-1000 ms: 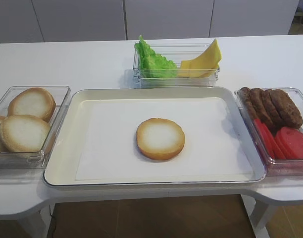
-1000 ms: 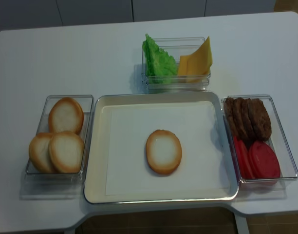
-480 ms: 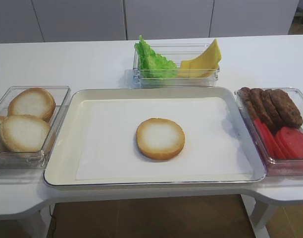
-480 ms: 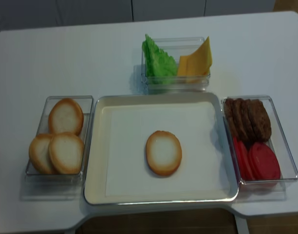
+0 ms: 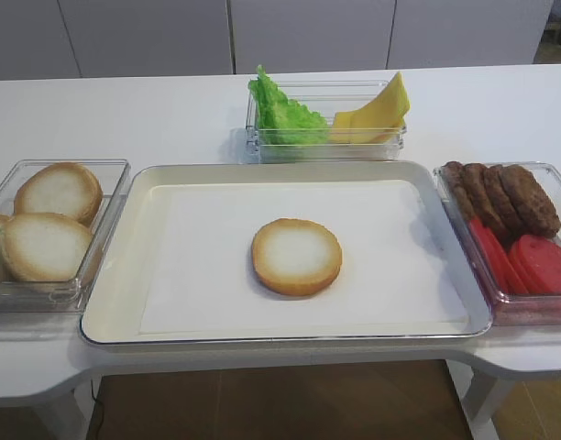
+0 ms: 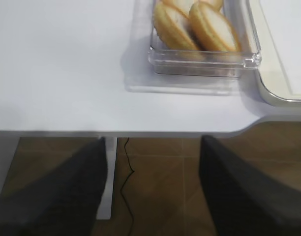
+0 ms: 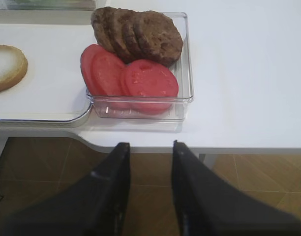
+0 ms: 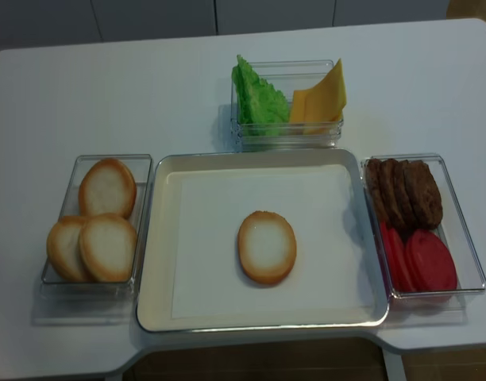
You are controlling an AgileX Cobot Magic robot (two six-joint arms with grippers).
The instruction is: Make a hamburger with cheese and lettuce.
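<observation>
Both claws are hanging just past the near edge of the desk (image 5: 170,110), the left claw (image 6: 151,189) spread wide and empty, the right claw (image 7: 148,191) partly open and empty. Ahead, the hamburger (image 5: 297,256), so far one bun half, is lying mid-tray (image 5: 115,275). Left of the tray three spare buns (image 8: 92,230) are waiting; right of it, four patties (image 7: 135,34) and three tomato slices (image 7: 128,78). Beyond the tray, the lettuce (image 5: 280,112) and cheese (image 5: 377,115) are sharing a bin; the next pick likely calls for pinching one thin slice by its raised corner.
</observation>
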